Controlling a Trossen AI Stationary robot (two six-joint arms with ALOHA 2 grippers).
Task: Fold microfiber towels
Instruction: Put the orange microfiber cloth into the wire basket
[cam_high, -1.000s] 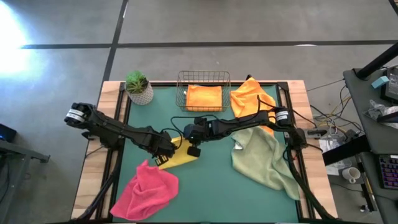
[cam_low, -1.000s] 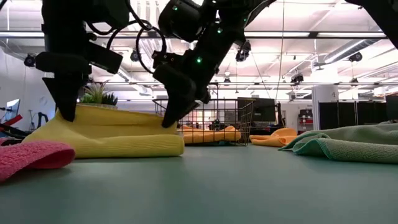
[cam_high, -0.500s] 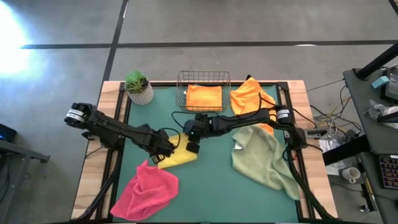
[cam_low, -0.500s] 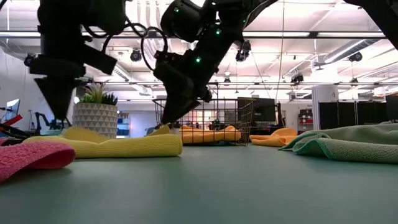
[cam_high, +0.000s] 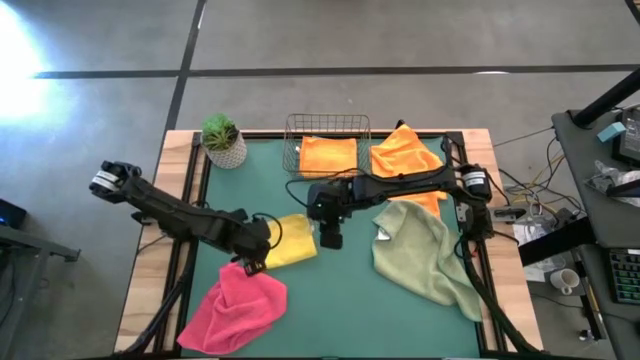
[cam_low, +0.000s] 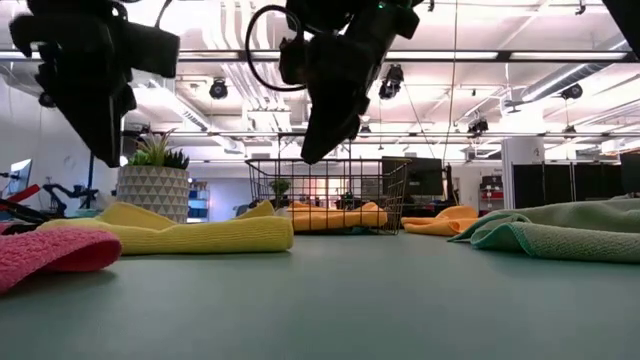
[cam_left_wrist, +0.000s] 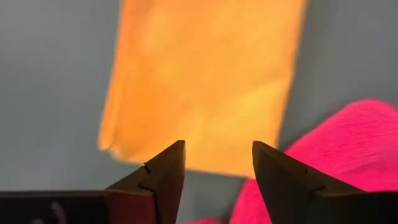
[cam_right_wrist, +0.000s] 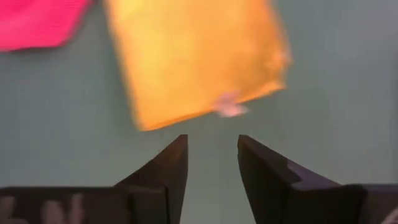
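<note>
While both arms reach in over the green mat, the scene reads as follows.

Left arm: stretches from the table's left edge toward the middle, bent low over the mat.
Left gripper: hangs above the gap between the yellow towel and the pink towel; its 2 fingers stand apart with nothing between them.
Right arm: reaches from the right edge across the mat to the middle.
Right gripper: hangs just beside the yellow towel's right edge, raised off the mat in the low view; its fingers are spread and hold nothing.
Yellow towel: lies folded flat on the mat between the 2 grippers, touched by neither.
Pink towel: crumpled at the front left of the mat, near the yellow one.
Sage green towel: loosely spread on the right side of the mat.
Loose orange towel: bunched at the back right, beside the basket, partly under the right arm.
Basket: wire mesh, at the back middle of the table.
Basket contents: 1 folded orange towel, lying flat.
Potted plant: stands at the back left corner, left of the basket.
</note>
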